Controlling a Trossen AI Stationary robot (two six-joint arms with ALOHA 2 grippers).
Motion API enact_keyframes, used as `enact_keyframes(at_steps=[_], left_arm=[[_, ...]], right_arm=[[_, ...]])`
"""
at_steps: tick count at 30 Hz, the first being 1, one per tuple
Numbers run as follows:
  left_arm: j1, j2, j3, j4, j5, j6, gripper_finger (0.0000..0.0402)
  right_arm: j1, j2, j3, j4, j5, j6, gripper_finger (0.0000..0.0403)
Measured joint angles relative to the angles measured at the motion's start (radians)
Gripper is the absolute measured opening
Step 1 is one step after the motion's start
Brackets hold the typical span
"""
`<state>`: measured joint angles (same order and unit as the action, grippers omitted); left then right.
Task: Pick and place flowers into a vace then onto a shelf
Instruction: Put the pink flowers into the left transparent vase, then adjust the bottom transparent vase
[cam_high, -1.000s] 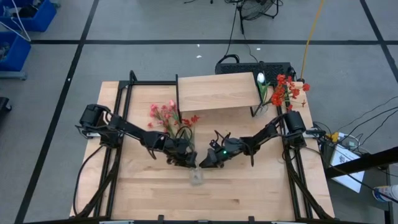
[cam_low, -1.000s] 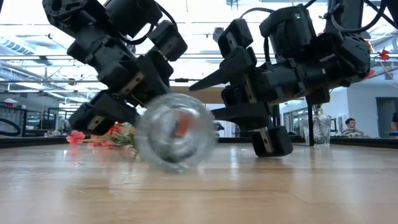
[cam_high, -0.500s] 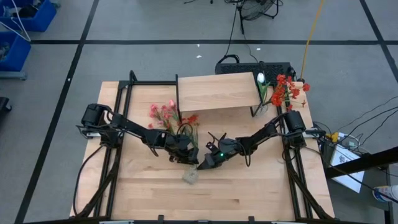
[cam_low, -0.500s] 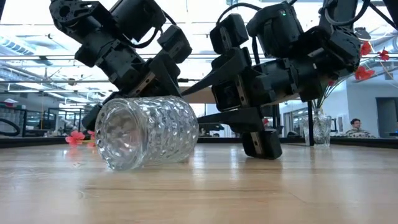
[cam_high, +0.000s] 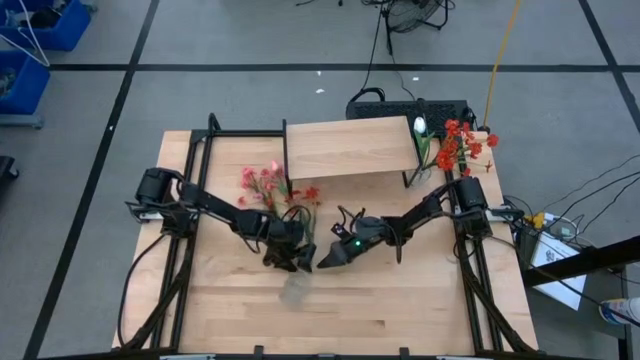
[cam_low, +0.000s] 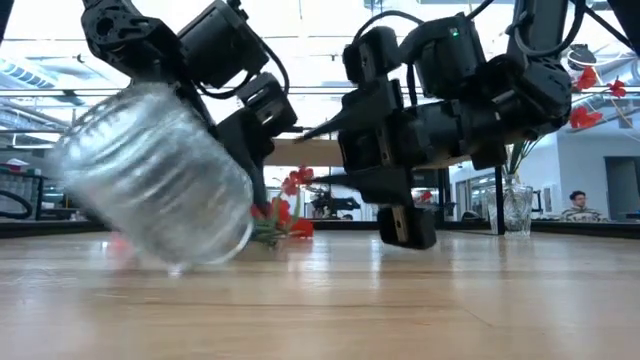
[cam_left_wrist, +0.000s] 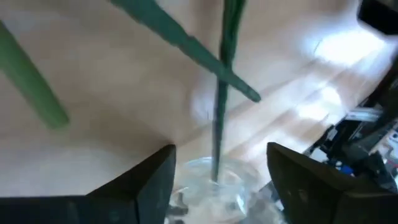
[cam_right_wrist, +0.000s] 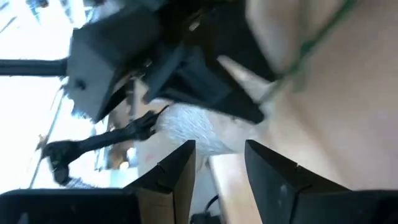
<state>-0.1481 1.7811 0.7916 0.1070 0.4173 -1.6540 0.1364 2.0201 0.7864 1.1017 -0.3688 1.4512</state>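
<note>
A clear knobbly glass vase (cam_low: 150, 185) shows blurred and tilted at the left of the low view, and faintly in the high view (cam_high: 297, 290). My left gripper (cam_high: 290, 260) is at mid-table, with its fingers on either side of the vase (cam_left_wrist: 211, 186). A green stem (cam_left_wrist: 219, 93) runs into the vase's mouth. Pink and red flowers (cam_high: 275, 185) lie on the table beyond. My right gripper (cam_high: 323, 262) hovers open just right of the left one, touching nothing. The shelf (cam_high: 350, 148) stands at the far side. My left gripper has the vase between its two fingers (cam_left_wrist: 155, 183), at the rim end (cam_left_wrist: 214, 171) where the stem goes in. The vase hangs on the near side of the gripper, tilted, with its lower edge (cam_low: 180, 262) at the tabletop. The contact itself is blurred.
A second glass vase (cam_high: 428, 165) holding red flowers and a white bud stands at the shelf's right end. Black frame rails (cam_high: 195, 170) run along the table's left and right sides. Bare wood (cam_high: 380, 310) stretches along the near edge.
The vase turned about with my left gripper: first end-on to the low camera, then lying on its side, now tipped up at a slant and nearer the table's left and near edges. My left gripper shifted slightly left. The right gripper stayed beside it.
</note>
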Motion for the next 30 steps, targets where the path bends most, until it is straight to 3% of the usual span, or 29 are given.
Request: enact_keyframes(at_steps=[4, 8, 18, 21, 25, 30], left_arm=[[0.001, -0.001, 0.0, -0.025, 0.005, 0.001, 0.0286], [0.002, -0.001, 0.0, -0.027, 0.011, -0.012, 0.0287], [-0.002, -0.086, -0.005, -0.02, 0.136, -0.055, 0.0219], [-0.032, -0.159, -0.001, -0.011, 0.074, -0.052, 0.0197], [-0.1, -0.272, -0.003, 0.03, -0.087, 0.007, 0.0178], [-0.223, -0.355, 0.017, 0.024, -0.147, -0.021, 0.016]], right_arm=[[-0.022, -0.001, -0.017, 0.102, -0.051, 0.011, 0.0131], [-0.034, -0.002, -0.048, 0.16, -0.051, 0.019, 0.013], [-0.07, -0.003, -0.203, 0.373, -0.051, 0.032, 0.013], [-0.087, -0.003, -0.269, 0.445, -0.051, 0.029, 0.013], [-0.097, -0.022, -0.341, 0.453, -0.067, -0.003, 0.013], [-0.096, -0.036, -0.393, 0.468, -0.089, -0.027, 0.013]])
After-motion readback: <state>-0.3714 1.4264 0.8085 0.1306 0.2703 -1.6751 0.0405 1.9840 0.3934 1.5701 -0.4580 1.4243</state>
